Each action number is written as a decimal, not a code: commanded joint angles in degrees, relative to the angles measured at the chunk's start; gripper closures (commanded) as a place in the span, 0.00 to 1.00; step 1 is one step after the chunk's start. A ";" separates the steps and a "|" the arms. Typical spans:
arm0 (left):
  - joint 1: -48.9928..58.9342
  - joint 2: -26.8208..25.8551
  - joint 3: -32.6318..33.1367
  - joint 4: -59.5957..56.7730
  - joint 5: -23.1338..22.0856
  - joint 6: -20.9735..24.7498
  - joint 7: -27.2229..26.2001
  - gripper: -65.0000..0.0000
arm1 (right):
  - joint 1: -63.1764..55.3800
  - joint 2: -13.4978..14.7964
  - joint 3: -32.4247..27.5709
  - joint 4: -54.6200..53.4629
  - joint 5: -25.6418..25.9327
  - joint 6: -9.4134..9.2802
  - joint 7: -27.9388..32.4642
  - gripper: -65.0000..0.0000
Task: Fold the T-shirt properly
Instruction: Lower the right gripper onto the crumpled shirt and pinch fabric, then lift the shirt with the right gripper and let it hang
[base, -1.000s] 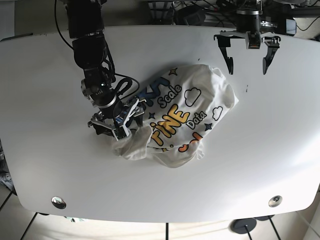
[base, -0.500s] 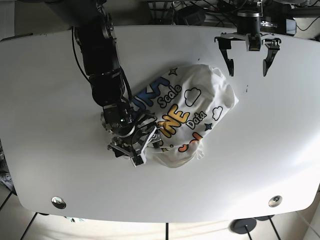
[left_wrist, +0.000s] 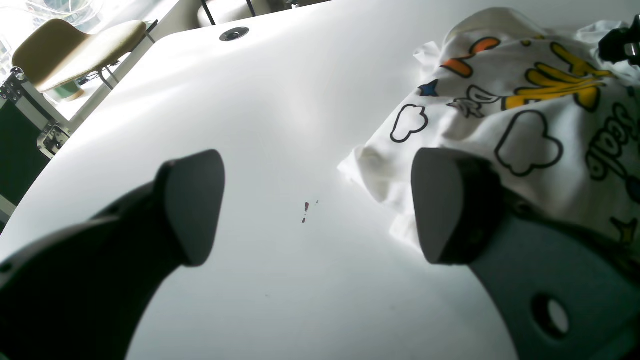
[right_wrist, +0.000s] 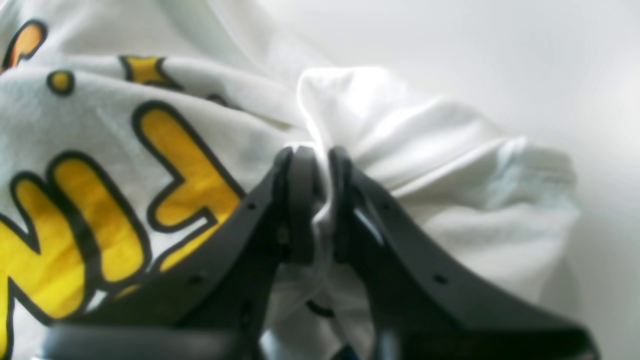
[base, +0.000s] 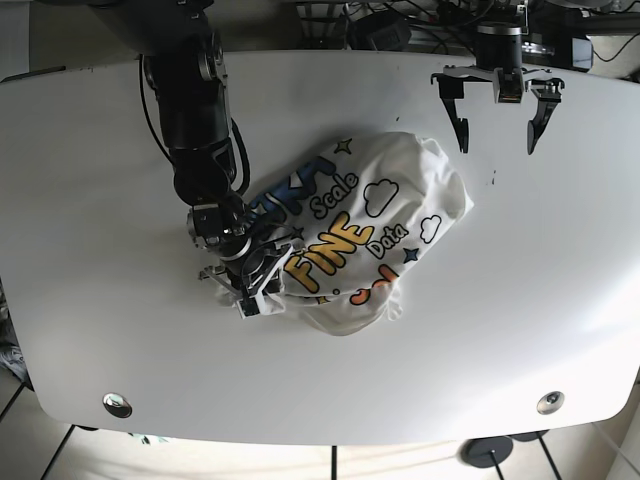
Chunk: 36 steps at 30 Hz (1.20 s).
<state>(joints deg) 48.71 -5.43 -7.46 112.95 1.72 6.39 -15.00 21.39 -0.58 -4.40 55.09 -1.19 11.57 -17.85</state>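
Right gripper (right_wrist: 316, 200) is clenching a fold of the crumpled white cotton printed T-shirt (base: 365, 235); it should be drawing outward gently, spreading cloth flat.

The T-shirt (base: 350, 235) is white and lies crumpled in a rounded heap near the middle of the surface (base: 90, 180), print side up, showing blue, yellow and orange letters, clouds and stars

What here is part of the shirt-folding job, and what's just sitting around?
Part of the job:
T-shirt, bunched up
right gripper, jaws pinching a fold of it
left gripper, jaws open, holding nothing

Just around:
table
chair
equipment case
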 joint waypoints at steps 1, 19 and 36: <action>0.48 -0.15 -0.14 0.94 0.26 0.33 -1.74 0.17 | 0.20 -0.17 -0.04 4.03 0.00 -0.19 0.40 0.97; -0.05 -0.24 1.00 -0.55 -0.09 0.16 -1.65 0.16 | 11.01 0.10 -0.30 53.44 -0.08 5.44 -25.54 0.97; 0.13 -0.24 0.74 -0.11 0.09 -8.63 -6.40 0.17 | 39.58 0.01 -0.30 58.45 -0.17 14.14 -38.20 0.97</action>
<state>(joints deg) 48.38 -5.45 -6.59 111.59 1.72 -2.26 -20.16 58.76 -0.45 -4.86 113.10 -1.23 25.98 -57.89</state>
